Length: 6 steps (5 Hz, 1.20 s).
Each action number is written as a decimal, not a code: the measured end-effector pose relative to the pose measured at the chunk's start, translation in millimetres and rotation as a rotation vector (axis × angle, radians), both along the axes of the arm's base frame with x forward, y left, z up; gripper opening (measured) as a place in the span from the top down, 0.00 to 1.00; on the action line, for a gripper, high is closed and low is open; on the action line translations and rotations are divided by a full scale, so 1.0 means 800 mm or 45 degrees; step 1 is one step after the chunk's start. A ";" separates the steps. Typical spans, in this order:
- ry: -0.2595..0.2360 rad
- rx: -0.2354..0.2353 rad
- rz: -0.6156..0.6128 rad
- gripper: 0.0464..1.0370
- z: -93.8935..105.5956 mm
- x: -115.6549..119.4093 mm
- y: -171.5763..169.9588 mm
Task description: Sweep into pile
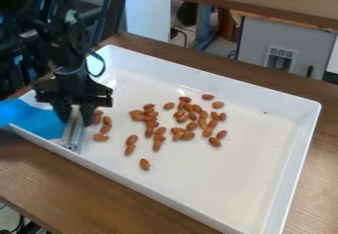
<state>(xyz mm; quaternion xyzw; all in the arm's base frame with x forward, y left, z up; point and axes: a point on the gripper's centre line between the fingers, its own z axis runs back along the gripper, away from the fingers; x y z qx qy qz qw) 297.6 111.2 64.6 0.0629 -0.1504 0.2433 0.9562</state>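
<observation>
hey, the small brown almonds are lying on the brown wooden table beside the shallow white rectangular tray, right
No, the camera view shows the small brown almonds inside the shallow white rectangular tray, not beside it on the brown wooden table.

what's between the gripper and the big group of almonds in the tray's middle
A few loose almonds lie close beside the gripper, then a narrow bare strip of white tray before the main group, as the camera view shows.
</observation>
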 end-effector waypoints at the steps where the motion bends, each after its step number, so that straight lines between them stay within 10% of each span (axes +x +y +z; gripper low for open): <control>1: 0.017 -0.013 0.004 0.68 0.000 0.009 -0.017; 6: 0.043 -0.016 0.002 0.68 -0.009 0.092 -0.193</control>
